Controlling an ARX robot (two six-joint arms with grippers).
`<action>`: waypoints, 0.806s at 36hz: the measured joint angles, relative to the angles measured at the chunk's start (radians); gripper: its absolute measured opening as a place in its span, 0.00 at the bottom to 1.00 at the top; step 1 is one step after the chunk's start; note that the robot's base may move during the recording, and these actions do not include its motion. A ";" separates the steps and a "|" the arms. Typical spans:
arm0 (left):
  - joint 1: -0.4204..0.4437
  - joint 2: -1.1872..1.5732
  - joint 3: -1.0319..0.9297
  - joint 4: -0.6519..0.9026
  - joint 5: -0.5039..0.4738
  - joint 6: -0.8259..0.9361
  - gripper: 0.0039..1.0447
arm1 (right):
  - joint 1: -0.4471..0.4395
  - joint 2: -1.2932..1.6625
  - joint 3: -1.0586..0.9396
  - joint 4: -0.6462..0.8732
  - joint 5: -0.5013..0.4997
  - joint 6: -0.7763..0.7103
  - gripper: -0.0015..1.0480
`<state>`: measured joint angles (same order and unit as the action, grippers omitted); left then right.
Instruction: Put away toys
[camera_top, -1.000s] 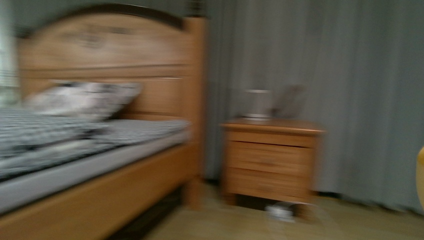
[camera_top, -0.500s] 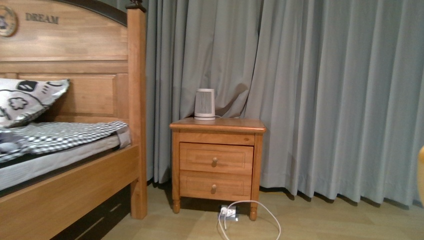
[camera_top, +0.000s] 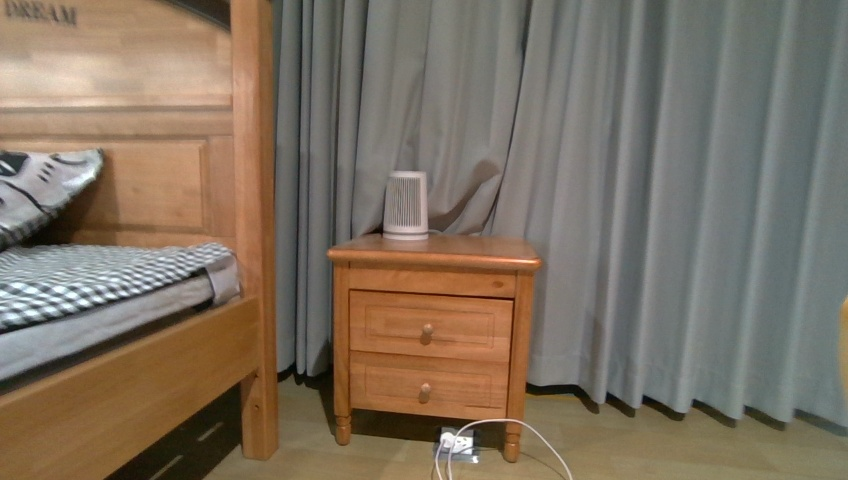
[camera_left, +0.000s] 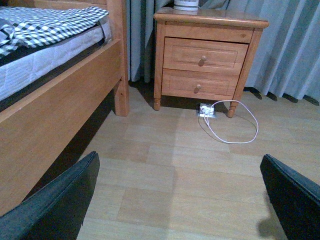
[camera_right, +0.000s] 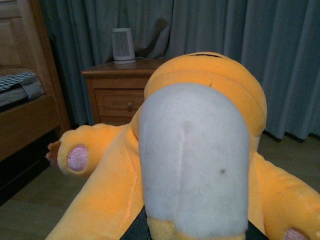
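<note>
The view has steadied on the nightstand beside the bed. The right end effector (camera_right: 142, 228) is clenched around the toy (camera_right: 200, 150) and the left end effector (camera_left: 175, 200) is released, so stowing looks near.

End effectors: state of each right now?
Left end effector: open, empty.
Right end effector: closed on the orange plush toy.

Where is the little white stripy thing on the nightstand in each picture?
Front view: white ribbed device on the nightstand, beside the bed.
Left wrist view: only its base shows, cut off, on the nightstand.
Right wrist view: on the nightstand, beyond the plush toy.
Shared landmark: the nightstand.
</note>
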<state>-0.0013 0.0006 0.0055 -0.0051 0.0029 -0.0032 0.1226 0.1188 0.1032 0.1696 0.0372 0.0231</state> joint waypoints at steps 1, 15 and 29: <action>0.000 0.000 0.000 0.000 0.000 0.000 0.94 | 0.000 0.000 0.000 0.000 0.001 0.000 0.09; 0.001 0.000 0.000 0.000 -0.002 0.000 0.94 | 0.000 0.002 0.000 0.000 0.008 -0.001 0.09; 0.001 0.000 0.000 0.000 -0.003 -0.001 0.94 | 0.000 0.001 0.000 0.000 0.003 -0.001 0.09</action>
<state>-0.0006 0.0002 0.0055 -0.0051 -0.0006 -0.0040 0.1230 0.1200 0.1028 0.1696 0.0402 0.0223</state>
